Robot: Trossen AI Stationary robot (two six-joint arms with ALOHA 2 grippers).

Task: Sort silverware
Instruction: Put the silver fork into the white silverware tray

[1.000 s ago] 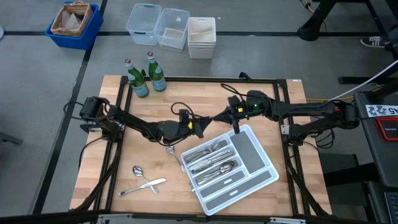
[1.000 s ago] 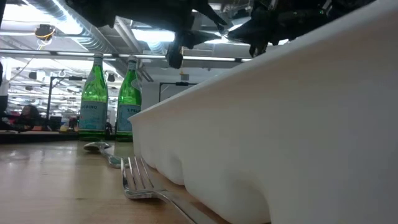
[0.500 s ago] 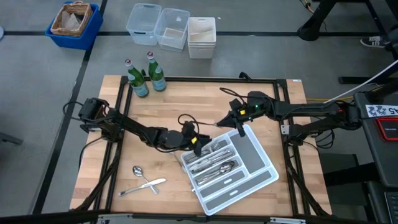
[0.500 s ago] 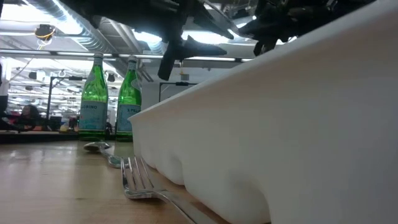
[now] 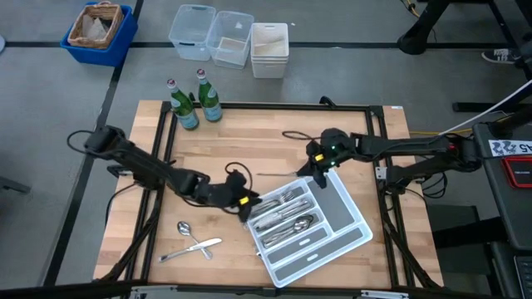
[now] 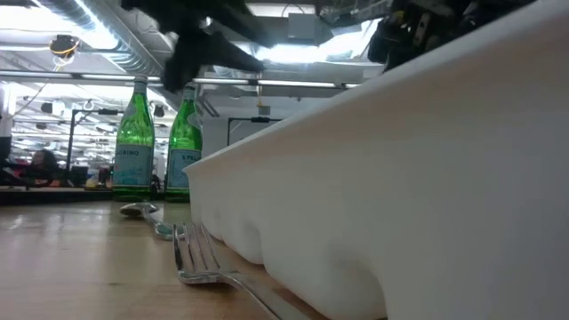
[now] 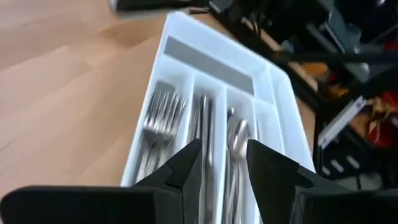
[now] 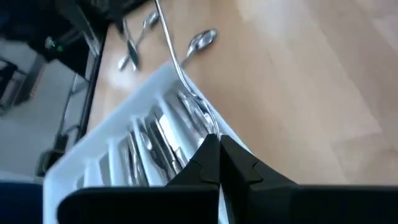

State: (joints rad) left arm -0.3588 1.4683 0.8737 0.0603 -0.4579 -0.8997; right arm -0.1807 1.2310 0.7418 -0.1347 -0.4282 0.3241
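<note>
Floor: grey, dark seams [image 5: 50, 124]
Table: light wood, black frame [image 5: 208, 141]
Bins: blue basket [image 5: 98, 31], clear tubs [image 5: 229, 37] on the floor
Ceiling: ducts, strip lights [image 6: 80, 40]

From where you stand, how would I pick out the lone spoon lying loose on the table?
Start at the white divided tray sitting askew on the wooden table. Look out past its long side, toward the table's front corner on the left arm's side. The spoon lies there with its round bowl facing up, its handle crossing a knife; the other spoons sit inside the tray.
</note>
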